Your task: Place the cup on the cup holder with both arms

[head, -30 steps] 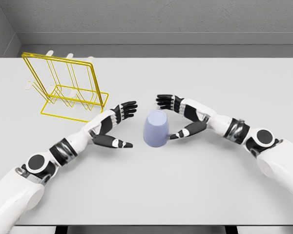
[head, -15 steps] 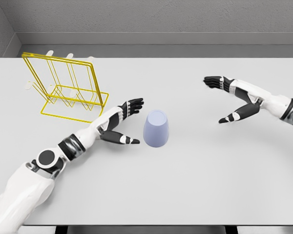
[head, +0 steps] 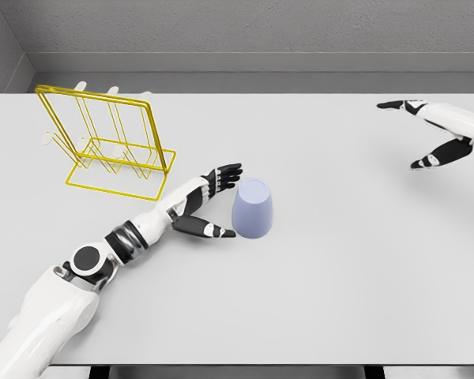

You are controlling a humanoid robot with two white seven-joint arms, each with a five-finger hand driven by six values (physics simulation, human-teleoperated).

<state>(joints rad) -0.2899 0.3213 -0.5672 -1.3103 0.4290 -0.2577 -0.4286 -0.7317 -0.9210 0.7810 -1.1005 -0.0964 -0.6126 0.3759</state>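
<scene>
A pale lavender cup (head: 253, 208) stands upside down on the grey table (head: 316, 292), near its middle. My left hand (head: 223, 201) is open just left of the cup, with the thumb tip at its base and the fingers beside its upper wall. The yellow wire cup holder (head: 110, 142) stands at the back left, tilted, with white pegs at its top. My right hand (head: 415, 134) is open, hanging far off at the right edge, well away from the cup.
The table's back edge meets a grey wall. White pegs (head: 80, 86) stick up behind the holder's top bar. Bare tabletop lies between the holder and the cup.
My right hand let go of the cup and drew back to the far right. The left hand slid rightwards up to the cup. The cup stayed in place.
</scene>
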